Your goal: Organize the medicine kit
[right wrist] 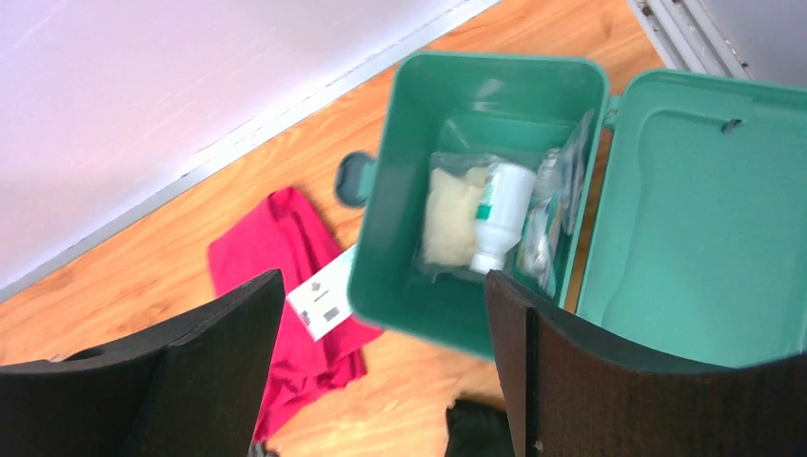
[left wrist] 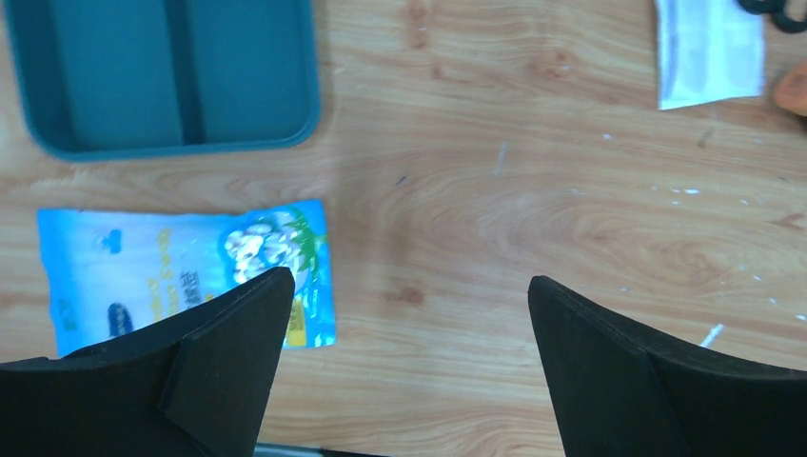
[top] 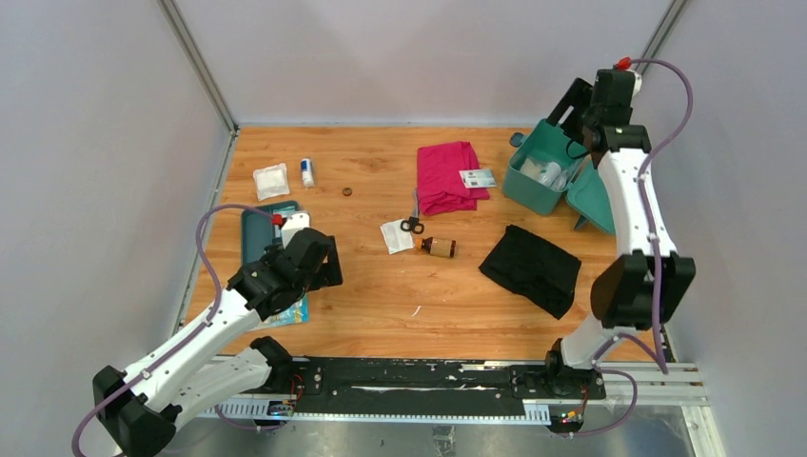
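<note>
Presently, the left gripper [left wrist: 409, 286] hangs well left of the pink cloth [top: 447, 176] and nearer the arm bases. Its fingers are spread wide with nothing between them. Below it lie a flat dark-teal tray [left wrist: 114, 76] and a blue printed packet [left wrist: 143, 267].

Left of the pink cloth, toward the far wall, are a white gauze pad [top: 270, 181], a small white bottle [top: 306, 172] and a dark cap [top: 348, 191]. On the near side of the cloth are a white sachet [top: 395, 236], black scissors [top: 412, 226] and a brown bottle [top: 438, 248]. A card [top: 477, 178] rests on the cloth's right edge. A black cloth [top: 530, 269] lies to its near right.

The medicine kit [top: 528, 195] stands right of the pink cloth, near it but apart. Its opening faces up and its lid [right wrist: 704, 209] is swung open on the side away from the cloth. The handle [right wrist: 354, 179] faces the cloth. The long axis runs diagonally, near-left to far-right. Inside are a white bottle [right wrist: 500, 214], a pale pad in a clear bag [right wrist: 447, 214] and clear packets [right wrist: 552, 209].

The right gripper [right wrist: 381, 281] hovers above the kit, fingers apart and holding nothing.
</note>
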`<action>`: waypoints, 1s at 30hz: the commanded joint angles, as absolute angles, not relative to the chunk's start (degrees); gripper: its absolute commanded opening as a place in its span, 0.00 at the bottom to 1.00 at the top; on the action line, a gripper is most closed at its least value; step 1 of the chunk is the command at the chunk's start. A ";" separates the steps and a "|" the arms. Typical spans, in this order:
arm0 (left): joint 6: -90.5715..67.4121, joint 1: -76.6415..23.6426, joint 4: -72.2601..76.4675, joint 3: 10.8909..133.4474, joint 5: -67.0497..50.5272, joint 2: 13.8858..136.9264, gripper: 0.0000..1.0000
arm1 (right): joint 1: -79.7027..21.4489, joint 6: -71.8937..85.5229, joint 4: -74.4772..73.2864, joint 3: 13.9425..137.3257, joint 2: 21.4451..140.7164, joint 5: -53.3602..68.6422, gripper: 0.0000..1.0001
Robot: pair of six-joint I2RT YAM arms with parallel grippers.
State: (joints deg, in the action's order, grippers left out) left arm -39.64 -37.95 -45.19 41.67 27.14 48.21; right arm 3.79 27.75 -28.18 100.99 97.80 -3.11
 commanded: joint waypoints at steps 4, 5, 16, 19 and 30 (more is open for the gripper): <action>-51.11 -37.63 -56.00 42.44 37.17 46.59 0.99 | -7.84 28.37 -25.78 84.33 82.19 -2.20 0.80; -51.68 -37.62 -56.43 42.31 37.63 47.06 0.98 | -9.96 28.20 -25.76 82.19 80.55 -2.34 0.80; -56.15 -37.28 -55.23 41.11 41.53 62.23 0.88 | -24.16 29.23 -26.27 62.27 66.11 1.54 0.79; -56.17 -36.76 -52.47 39.43 41.06 65.05 0.85 | -24.47 29.89 -26.83 58.22 61.43 1.89 0.79; -56.42 -34.23 -38.63 30.53 32.17 70.95 0.75 | -24.50 30.87 -29.00 53.61 54.39 3.04 0.79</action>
State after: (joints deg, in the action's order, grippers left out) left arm -54.19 -34.85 -44.42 32.82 34.17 69.45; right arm -23.86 29.78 -27.29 54.59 55.68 1.78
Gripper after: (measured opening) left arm 0.754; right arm 0.786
